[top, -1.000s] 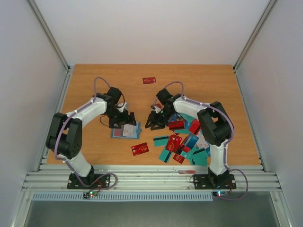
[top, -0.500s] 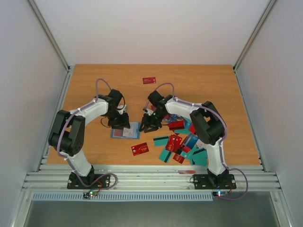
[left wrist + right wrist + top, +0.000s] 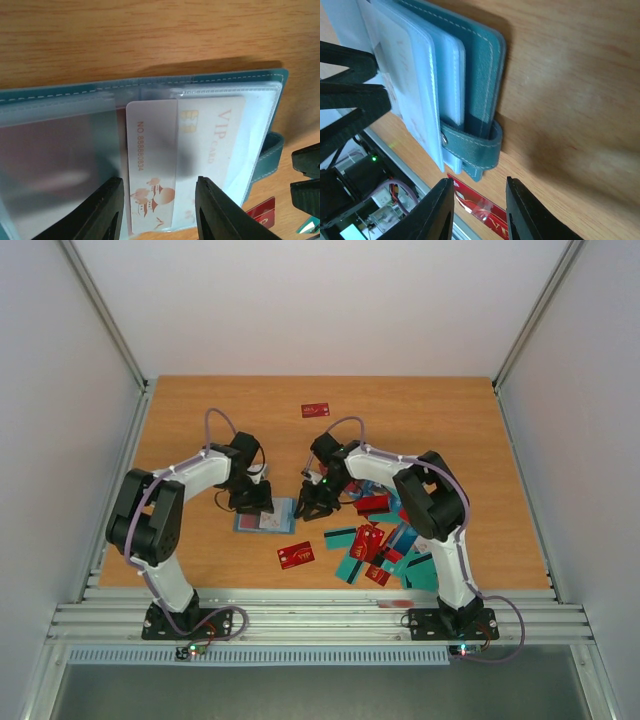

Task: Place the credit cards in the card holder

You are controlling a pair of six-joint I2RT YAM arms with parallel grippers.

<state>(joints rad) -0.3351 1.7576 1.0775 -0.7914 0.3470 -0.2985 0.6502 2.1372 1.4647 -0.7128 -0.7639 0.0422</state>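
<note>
The holder (image 3: 266, 519) is laid open on the counter (image 3: 200, 410), between the two hands. The left hand (image 3: 159, 184) is held over it, fingers apart, straddling a white card (image 3: 152, 145) that is half tucked under a clear pocket (image 3: 225, 125). Whether the card is touched cannot be told. The right hand (image 3: 479, 184) is set by the strap (image 3: 470, 150), fingers apart, nothing gripped. Other cards (image 3: 385, 540) are heaped to the right.
</note>
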